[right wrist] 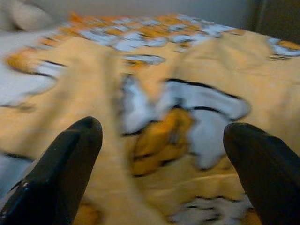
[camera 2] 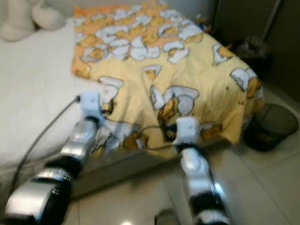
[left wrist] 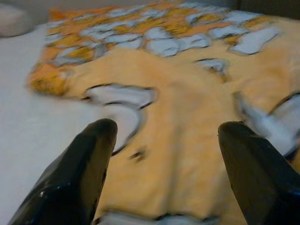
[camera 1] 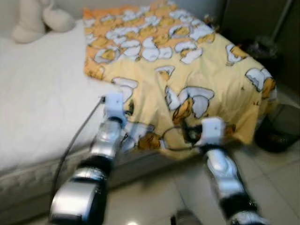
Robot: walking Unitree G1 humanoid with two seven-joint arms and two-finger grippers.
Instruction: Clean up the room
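Observation:
A yellow blanket [camera 1: 187,61] printed with white and orange ducks covers the right part of the bed and hangs over its near edge. Both silver arms reach toward that near edge. My left gripper [left wrist: 166,129] is open, its black fingers [left wrist: 89,154] spread just above the blanket near the border with the white sheet [camera 1: 42,98]. My right gripper [right wrist: 164,126] is also open, hovering over a duck print on the hanging part. Nothing is between either pair of fingers. In the eye views the white wrist mounts [camera 1: 114,105] [camera 1: 212,130] partly hide the fingers.
A cream plush toy [camera 1: 37,18] lies at the head of the bed. A dark mesh bin [camera 2: 272,124] stands on the tiled floor [camera 1: 154,197] at the bed's right corner, with dark furniture [camera 1: 262,23] behind. A grey cable [camera 1: 75,140] trails along my left arm.

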